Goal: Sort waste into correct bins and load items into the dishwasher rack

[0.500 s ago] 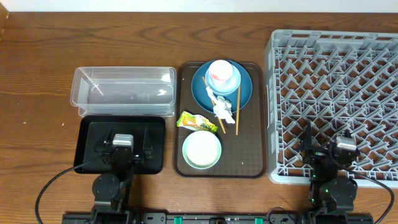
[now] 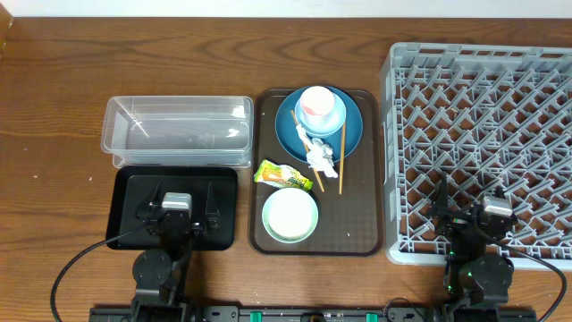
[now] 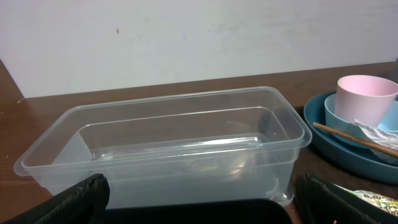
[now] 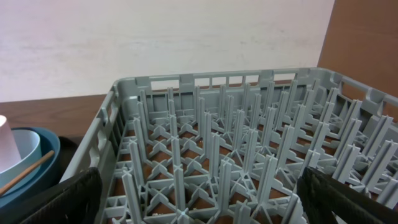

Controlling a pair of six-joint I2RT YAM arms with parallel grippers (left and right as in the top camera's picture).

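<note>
Note snack wrapper [image 2: 282, 174] near 3 o'clock from left tool [image 2: 184, 199], jaws apart; long axis 10-to-4; right tool [image 2: 469, 204], likewise apart, farther.

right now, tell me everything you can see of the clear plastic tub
The clear rectangular plastic tub is see-through, with rounded corners, a flared rim and a stepped wall. It looks empty and stands upright on the brown wooden table, its long side running left to right. The shallow black rectangular tray borders its near side, and the brown serving tray lies close on its right. Whether either one touches it I cannot tell.
</note>
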